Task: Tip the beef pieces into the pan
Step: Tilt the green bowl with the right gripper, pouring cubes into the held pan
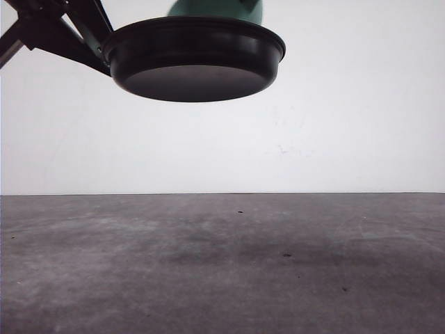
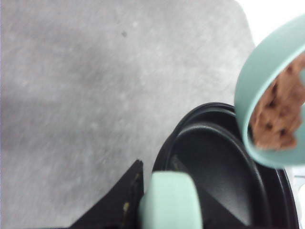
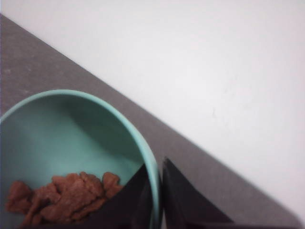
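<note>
The black pan [image 1: 195, 59] hangs high above the table and I see its underside; my left gripper [image 1: 103, 50] holds it from the left. In the left wrist view my left gripper [image 2: 164, 191] is shut on the pan's mint-green handle [image 2: 172, 202], and the pan's [image 2: 224, 167] inside looks bare. A teal bowl [image 2: 252, 90] tilts over the pan's far rim, with the beef pieces [image 2: 281, 109] still inside it. My right gripper [image 3: 154, 164] is shut on the bowl's rim [image 3: 143, 148], one finger inside and one outside. The beef pieces [image 3: 62, 198] lie heaped at the bowl's low side.
The grey table [image 1: 222, 271] stretches below with a few small dark specks on it. A white wall [image 1: 334, 125] stands behind. The teal bowl [image 1: 219, 8] peeks out behind the pan at the upper edge.
</note>
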